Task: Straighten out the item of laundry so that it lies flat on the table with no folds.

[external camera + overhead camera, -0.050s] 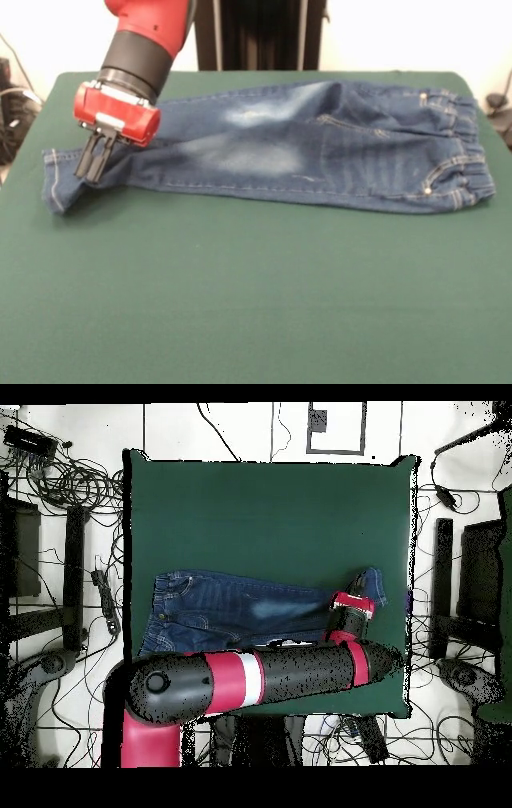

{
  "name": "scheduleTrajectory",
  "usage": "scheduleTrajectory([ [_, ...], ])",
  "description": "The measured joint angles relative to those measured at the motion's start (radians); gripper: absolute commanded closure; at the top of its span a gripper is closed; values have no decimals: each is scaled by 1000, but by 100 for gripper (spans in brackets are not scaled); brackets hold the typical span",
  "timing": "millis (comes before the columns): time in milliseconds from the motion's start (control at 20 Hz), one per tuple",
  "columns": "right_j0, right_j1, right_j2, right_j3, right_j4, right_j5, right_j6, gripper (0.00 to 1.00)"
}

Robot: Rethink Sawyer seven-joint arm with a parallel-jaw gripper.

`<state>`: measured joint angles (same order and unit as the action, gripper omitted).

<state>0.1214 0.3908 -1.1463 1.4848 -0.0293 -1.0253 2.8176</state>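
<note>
Looking from the near edge: bare green surface [240, 304] fills the front half, nothing on it. Further back, the jeans [320, 152] lie crosswise on the far half, waistband at the front view's right, leg ends at its left. Pale faded patches sit mid-leg. Legs lie one alongside the other, mostly spread out; the near leg's cuff end at the left looks folded or bunched, with some creases near the waistband.

Hand [94, 160] is down at that left cuff end, tilted, black fingers [99, 156] close together with their tips at the denim. Cannot tell whether they are pinching the cloth or just pressed against it. Red housing sits just above, with the arm [144, 40] rising to the top edge.

Overhead view: jeans [240, 606] lie along the base-side half of the surface [270, 504], hand [352, 606] over the cuff end, arm [270, 674] reaching across the surface's edge.
</note>
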Motion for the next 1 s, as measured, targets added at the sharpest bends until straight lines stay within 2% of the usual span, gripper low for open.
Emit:
scheduleTrajectory([
  [1000,11,24,-39,2,24,-32,0,100],
])
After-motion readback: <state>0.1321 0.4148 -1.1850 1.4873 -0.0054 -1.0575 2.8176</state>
